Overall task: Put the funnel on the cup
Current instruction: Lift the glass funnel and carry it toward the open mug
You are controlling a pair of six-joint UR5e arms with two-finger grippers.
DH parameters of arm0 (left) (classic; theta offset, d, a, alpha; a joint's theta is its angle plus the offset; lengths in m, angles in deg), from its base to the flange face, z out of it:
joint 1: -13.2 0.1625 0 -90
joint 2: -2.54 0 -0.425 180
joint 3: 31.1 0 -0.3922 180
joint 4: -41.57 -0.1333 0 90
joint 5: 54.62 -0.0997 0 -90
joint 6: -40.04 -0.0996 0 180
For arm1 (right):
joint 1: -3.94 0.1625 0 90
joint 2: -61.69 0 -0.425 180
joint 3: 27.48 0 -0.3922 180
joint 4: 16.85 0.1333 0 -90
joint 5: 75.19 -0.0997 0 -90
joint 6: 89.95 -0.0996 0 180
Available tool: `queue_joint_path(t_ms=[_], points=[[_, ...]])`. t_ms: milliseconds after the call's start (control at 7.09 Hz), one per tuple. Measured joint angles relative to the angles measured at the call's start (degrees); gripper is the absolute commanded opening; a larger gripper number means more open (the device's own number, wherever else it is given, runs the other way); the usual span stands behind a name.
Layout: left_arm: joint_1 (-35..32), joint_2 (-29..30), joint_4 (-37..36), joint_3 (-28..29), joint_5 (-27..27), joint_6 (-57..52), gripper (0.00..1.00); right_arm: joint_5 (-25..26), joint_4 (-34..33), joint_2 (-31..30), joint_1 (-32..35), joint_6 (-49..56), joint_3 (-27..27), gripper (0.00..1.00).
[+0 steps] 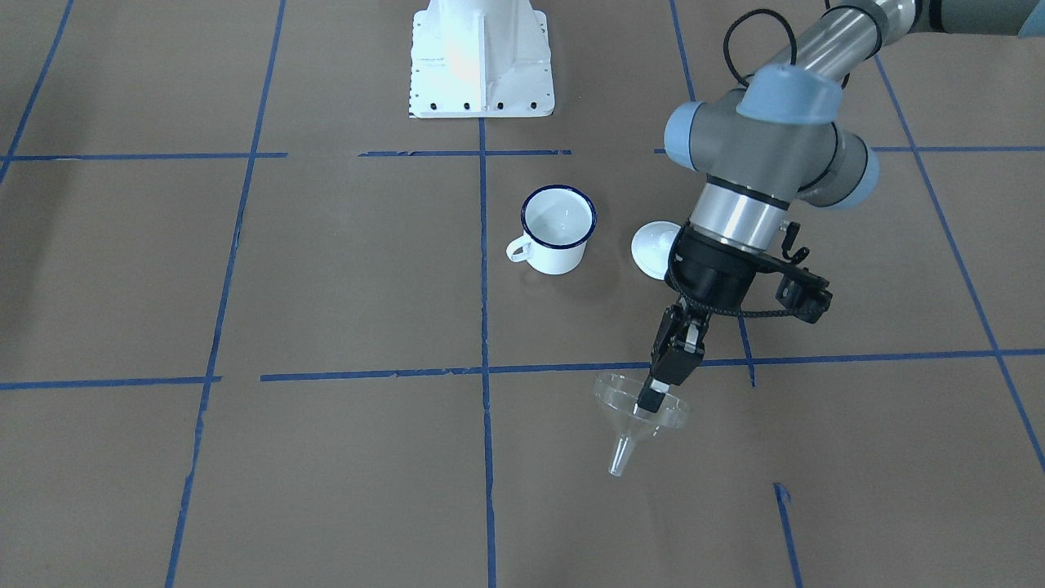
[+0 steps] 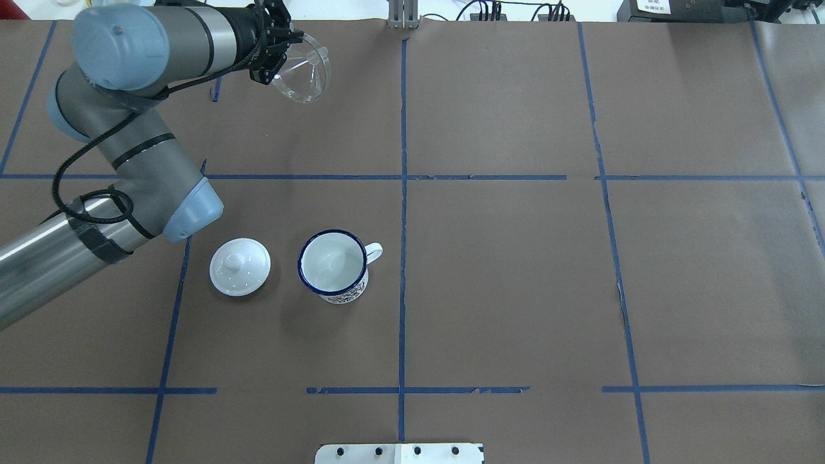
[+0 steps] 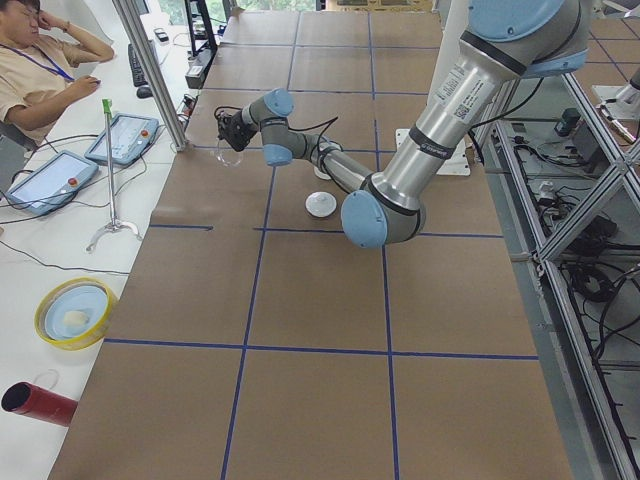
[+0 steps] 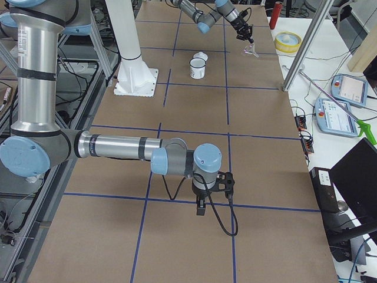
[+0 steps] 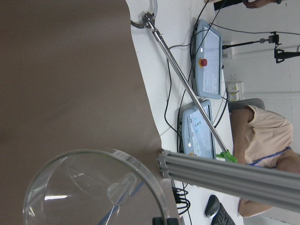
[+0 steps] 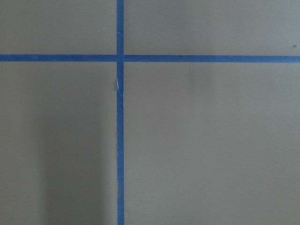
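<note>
The clear funnel [image 1: 627,425] hangs in my left gripper [image 1: 651,400], which is shut on its rim, spout pointing down and slightly tilted, over the far left part of the table. In the overhead view the funnel [image 2: 304,63] sits at the left gripper [image 2: 282,46]. The funnel's bowl fills the bottom of the left wrist view [image 5: 93,187]. The white cup with the blue rim [image 2: 333,264] stands upright and empty near the table's middle [image 1: 559,229], well apart from the funnel. My right gripper [image 4: 201,207] points down at the table at the near end; I cannot tell if it is open.
A white round knobbed lid [image 2: 240,266] lies just left of the cup. A white stand is behind the cup. An operator [image 3: 35,70] and tablets sit beyond the table's far edge near the funnel.
</note>
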Motion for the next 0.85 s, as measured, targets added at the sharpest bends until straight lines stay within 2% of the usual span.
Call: queue_joint_path(t_ms=[423,706,847], points=[[0.1,0.9,-25.4,-18.5,9.1,-4.2,0.0,0.0,0.0,0.0,0.0,0.0,0.0,1.0],[2.2,2.0,-37.5,-24.6,15.4,-10.9,0.0,0.0,0.0,0.0,0.0,0.0,0.0,1.0],[5.1,2.6,-42.9,-26.1,16.7,-15.0,0.0,0.0,0.0,0.0,0.0,0.0,0.0,1.0]])
